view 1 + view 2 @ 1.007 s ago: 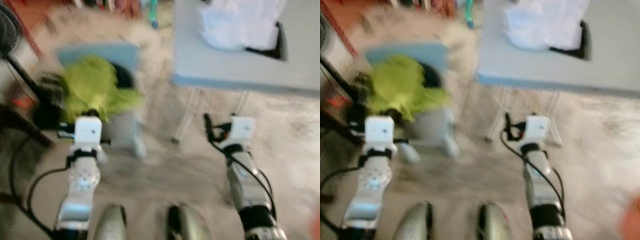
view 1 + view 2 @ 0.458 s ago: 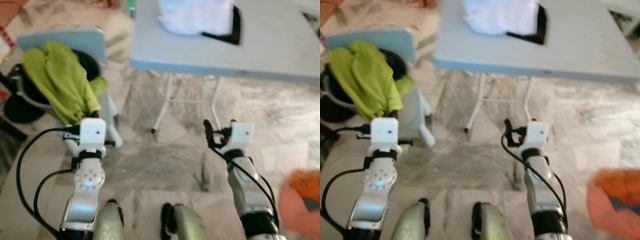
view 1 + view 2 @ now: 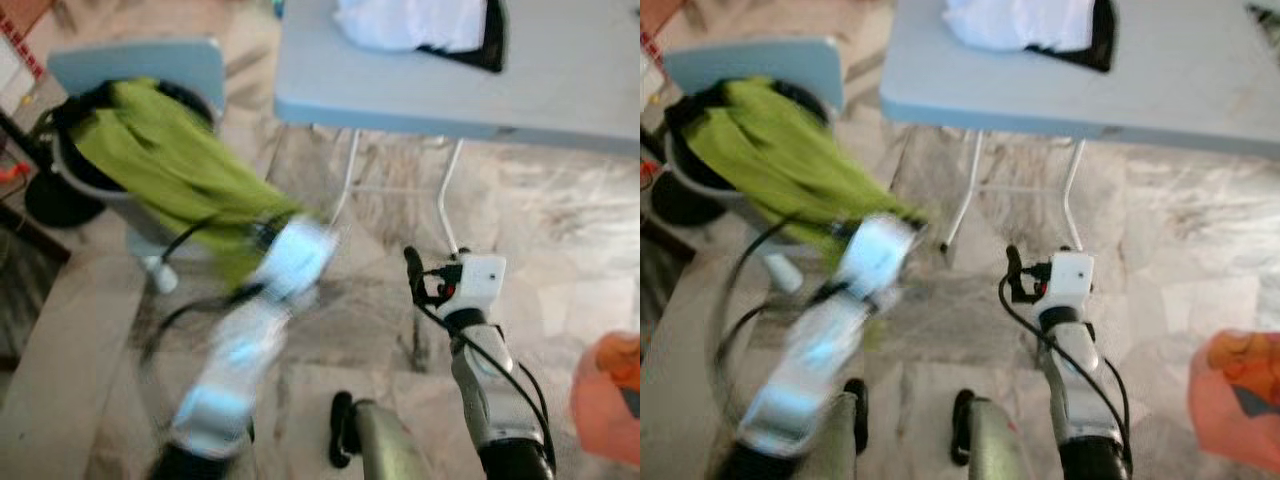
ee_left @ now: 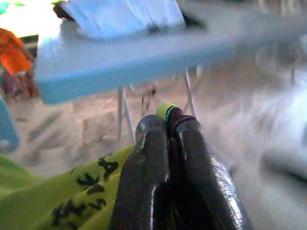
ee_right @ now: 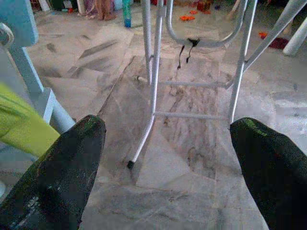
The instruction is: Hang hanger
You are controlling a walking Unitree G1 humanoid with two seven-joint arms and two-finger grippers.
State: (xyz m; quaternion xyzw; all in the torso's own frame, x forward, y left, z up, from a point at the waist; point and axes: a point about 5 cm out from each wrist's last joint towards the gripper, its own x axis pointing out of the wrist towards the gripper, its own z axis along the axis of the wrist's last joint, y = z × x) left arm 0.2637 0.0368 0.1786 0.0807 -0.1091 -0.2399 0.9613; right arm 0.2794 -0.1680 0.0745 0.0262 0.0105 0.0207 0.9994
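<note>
- Landmark: light blue folding table (image 3: 560, 90) w/ thin white metal legs, standing on marbled grey-beige tile floor (image 3: 560, 240); everything below is placed relative to it.
- On the table top, near its front edge: a heap of white cloth (image 3: 415, 22), w/ a black item (image 3: 492, 45) lying against the cloth's side.
- Off the table's left end: a light blue chair (image 3: 150, 65), on its seat a grey tub of dark stuff; a lime-green garment (image 3: 165, 165) w/ black lettering drapes from the chair and stretches out twd the table's front legs.
- Left gripper (image 4: 165, 139): arm is motion-blurred in the head views, in front of the table's left corner. Wrist view shows both black fingers (image 4: 144, 167) pressed tight together, pinching the green garment; a small green-tipped bit pokes out at the fingertips. Can't tell whether that bit is a hanger part.
- No hanger can be made out for certain; if there is one, it's inside the green garment at the left gripper.
- Right gripper (image 5: 168, 158): held in front of the table, just short of its legs, above the floor. Fingers (image 5: 62, 167) spread wide apart, nothing betw them; wrist view looks thru the gap at the table legs and crossbars.
- Far in front of the table, to the right: a blurred orange object (image 3: 610, 395) at frame edge.
- Below the arms, nearest the camera: the robot's silver legs (image 3: 385, 445) w/ dark feet on the tile.
</note>
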